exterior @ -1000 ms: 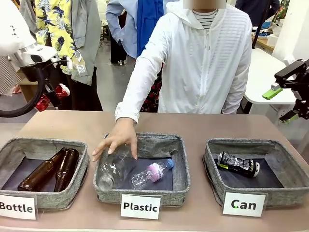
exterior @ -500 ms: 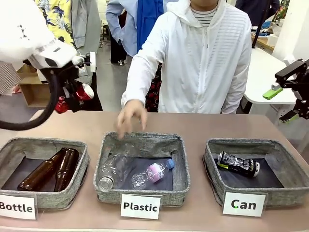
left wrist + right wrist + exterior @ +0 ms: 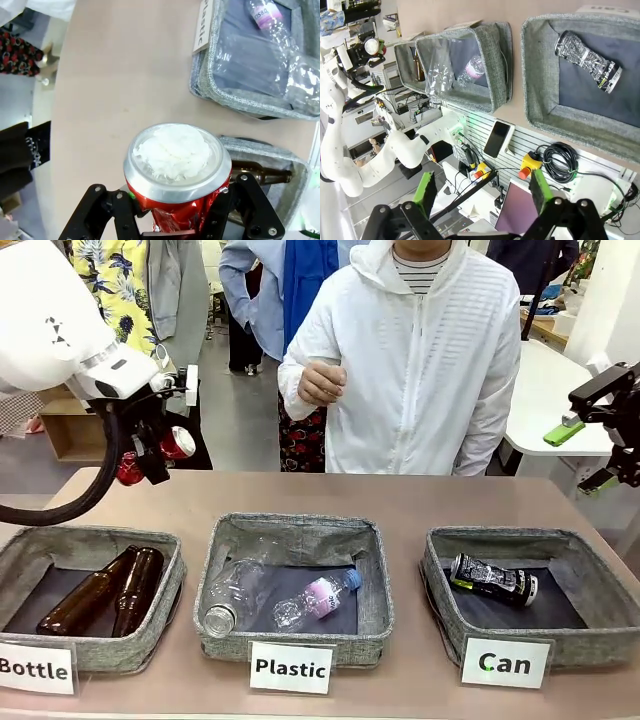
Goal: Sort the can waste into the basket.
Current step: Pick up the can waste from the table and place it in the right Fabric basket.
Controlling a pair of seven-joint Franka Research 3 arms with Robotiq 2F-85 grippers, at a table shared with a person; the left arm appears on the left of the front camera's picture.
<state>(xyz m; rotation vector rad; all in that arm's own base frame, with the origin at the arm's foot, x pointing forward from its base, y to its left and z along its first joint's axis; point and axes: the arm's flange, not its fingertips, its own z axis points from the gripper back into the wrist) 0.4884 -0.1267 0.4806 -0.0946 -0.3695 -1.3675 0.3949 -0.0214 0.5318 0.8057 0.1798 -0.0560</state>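
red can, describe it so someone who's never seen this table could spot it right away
Look above the table's far left corner, over the "Bottle" basket. The left gripper holds the red can in its fingers there: shiny, crumpled, with a silver end, unlike the black can lying in the "Can" basket.

Open room in Can basket beside black can.

Basket signs: "Bottle", "Plastic", "Can"

Grey floor behind; white table at right.
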